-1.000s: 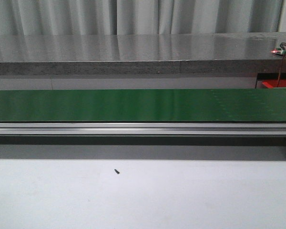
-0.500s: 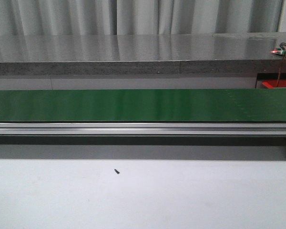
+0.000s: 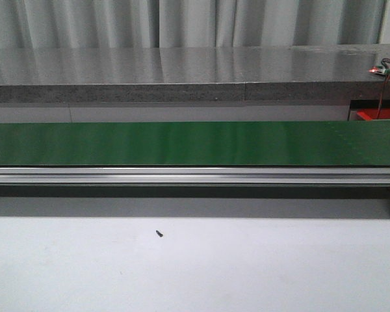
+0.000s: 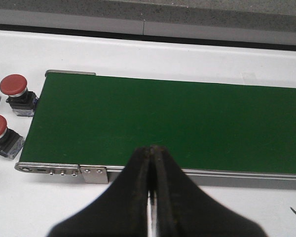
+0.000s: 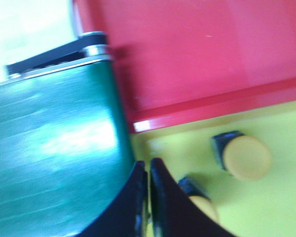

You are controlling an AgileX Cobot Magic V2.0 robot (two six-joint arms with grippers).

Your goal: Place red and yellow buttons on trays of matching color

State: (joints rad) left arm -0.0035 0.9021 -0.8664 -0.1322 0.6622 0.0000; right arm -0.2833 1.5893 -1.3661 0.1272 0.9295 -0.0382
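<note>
nothing is shifting along the long green conveyor belt (image 3: 195, 143); the left gripper is sitting pressed together and the right one is closing as it moves up, both empty.

- I see a plain dark green conveyor belt (image 3: 182, 143) with a silver metal rail (image 3: 182, 175) along its near edge.
- The table (image 3: 247, 266) is plain white; one small black screw (image 3: 159, 233) on it.
- My left wrist view shows two red buttons (image 4: 14, 85) on black bases.
- My right wrist view shows a red tray (image 5: 197, 49), a yellow tray (image 5: 281, 207) and two yellow buttons (image 5: 246, 157).
- Both grippers' fingers (image 4: 138, 197) are black.
- Grey curtains (image 3: 182, 23) behind.
</note>
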